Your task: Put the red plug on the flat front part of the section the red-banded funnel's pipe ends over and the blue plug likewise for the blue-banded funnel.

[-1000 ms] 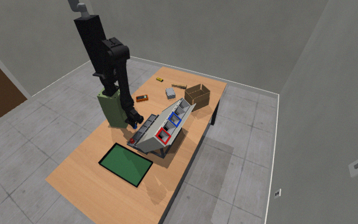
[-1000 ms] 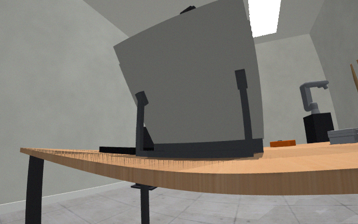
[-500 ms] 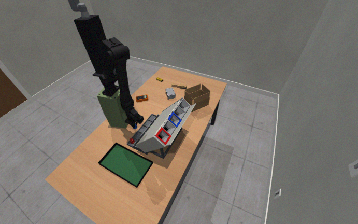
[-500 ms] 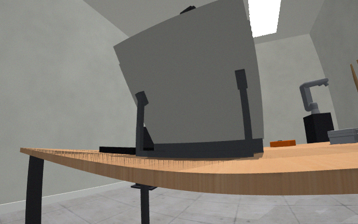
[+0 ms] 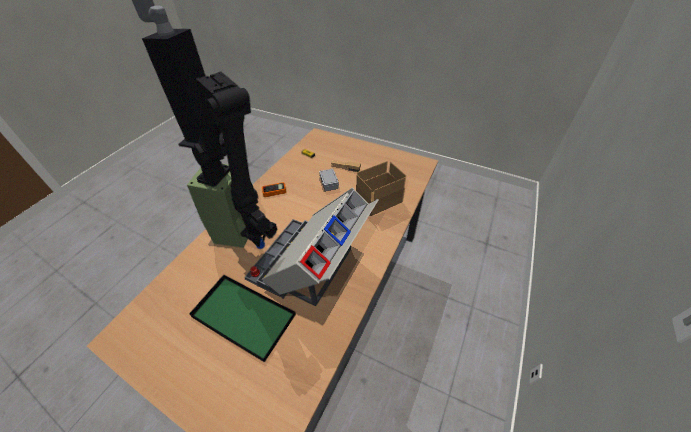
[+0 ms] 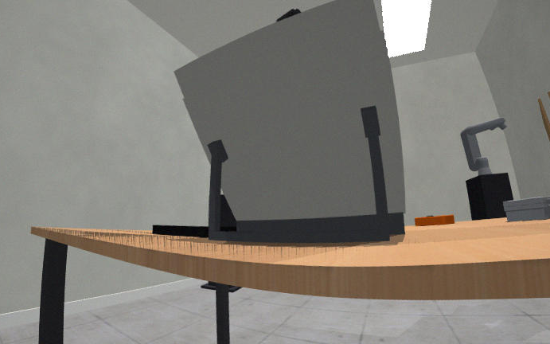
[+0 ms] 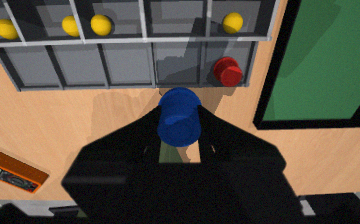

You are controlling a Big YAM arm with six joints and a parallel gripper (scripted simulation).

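My gripper (image 7: pixel 179 111) (image 5: pixel 260 239) is shut on the blue plug (image 7: pixel 179 125) and holds it just off the front edge of the sectioned tray (image 7: pixel 126 65), in line with the second section from the right. The red plug (image 7: pixel 227 71) (image 5: pixel 254 270) stands on the flat front part of the rightmost section. Yellow marbles lie at the back of the sections: one (image 7: pixel 5 28) in the first, one (image 7: pixel 71 26) in the second, one (image 7: pixel 101 24) in the third, one (image 7: pixel 232 22) in the rightmost. The red-banded funnel (image 5: pixel 314 262) and the blue-banded funnel (image 5: pixel 336 230) sit atop the grey cover (image 5: pixel 293 255) (image 6: pixel 294 128).
A green mat (image 5: pixel 240 317) (image 7: pixel 321 75) lies right of the tray. An orange meter (image 5: pixel 273 188) (image 7: pixel 13 172) (image 6: pixel 434 220), a grey box (image 5: pixel 328 179) (image 6: pixel 531 208), a cardboard box (image 5: pixel 380 185) and a small yellow item (image 5: pixel 307 153) lie on the table. The arm's green pedestal (image 5: pixel 217 212) stands close by.
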